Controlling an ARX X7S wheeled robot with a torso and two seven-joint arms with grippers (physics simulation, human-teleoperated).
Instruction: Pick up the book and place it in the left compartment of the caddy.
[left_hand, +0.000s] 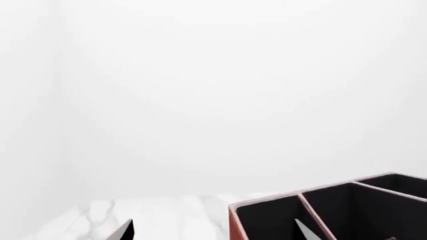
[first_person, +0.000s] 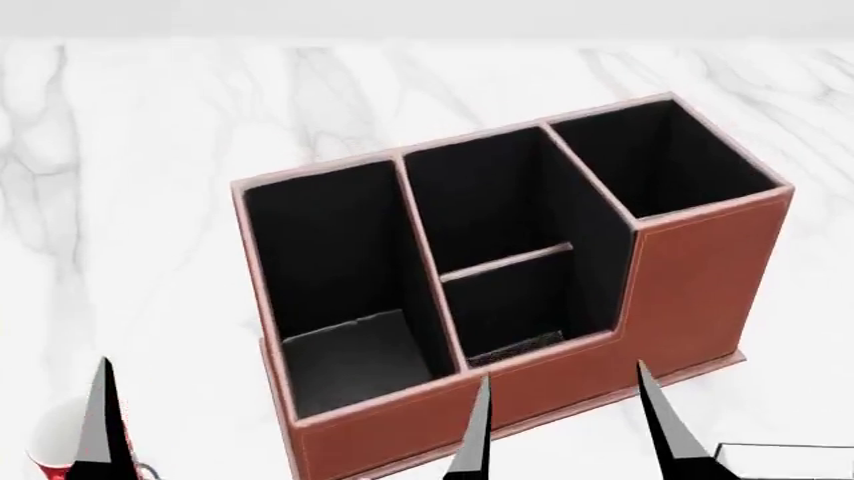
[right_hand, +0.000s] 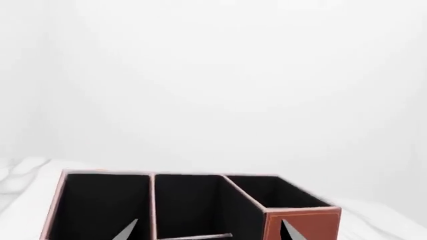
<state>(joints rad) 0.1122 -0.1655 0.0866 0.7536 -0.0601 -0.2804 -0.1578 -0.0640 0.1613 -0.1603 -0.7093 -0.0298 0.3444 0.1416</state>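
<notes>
Jaws on your right arm (first_person: 563, 425) stand apart, empty; the left (first_person: 100, 415) shows both fingers, also apart and empty. Book (first_person: 787, 461) lies at the desk's (first_person: 134, 150) near right edge, beside the caddy (first_person: 694, 290). Lower your right arm squarely over the cover before closing, then carry it to the left compartment (first_person: 350, 350).

— What carries everything?
— A white marble worktop (first_person: 160, 150) with faint grey veins, running out to both sides and far back.
— And behind it?
— Plain white walls (left_hand: 220, 90), meeting at a soft corner in the left wrist view.
— The light?
— Even and diffuse, with barely any shadow.
</notes>
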